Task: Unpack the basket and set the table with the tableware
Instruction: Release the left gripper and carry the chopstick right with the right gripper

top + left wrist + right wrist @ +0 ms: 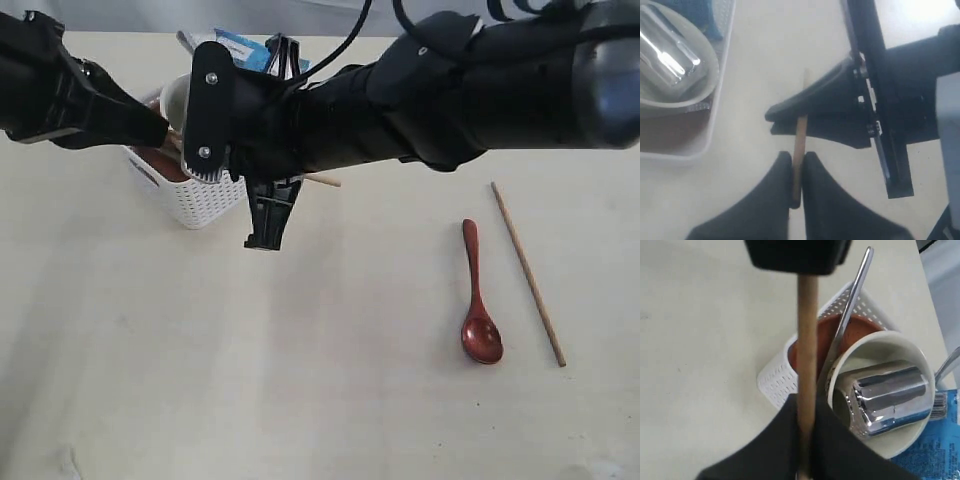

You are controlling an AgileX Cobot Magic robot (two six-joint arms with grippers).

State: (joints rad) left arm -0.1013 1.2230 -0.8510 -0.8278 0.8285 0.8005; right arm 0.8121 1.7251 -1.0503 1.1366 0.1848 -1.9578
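One brown chopstick (801,135) is gripped by both grippers at once. My left gripper (797,156) is shut on one end. My right gripper (806,400) is shut on the same chopstick (807,330) further along, just beside the white basket (777,380). In the basket lie a cream bowl (875,347) with a steel cup (890,395) inside, a steel utensil handle (852,300) and a reddish-brown plate (825,330). On the table (300,380), a dark red spoon (478,300) and a second chopstick (528,275) lie to the right.
A blue snack packet (940,450) lies behind the bowl. In the exterior view both black arms cross above the basket (205,205) and hide most of it.
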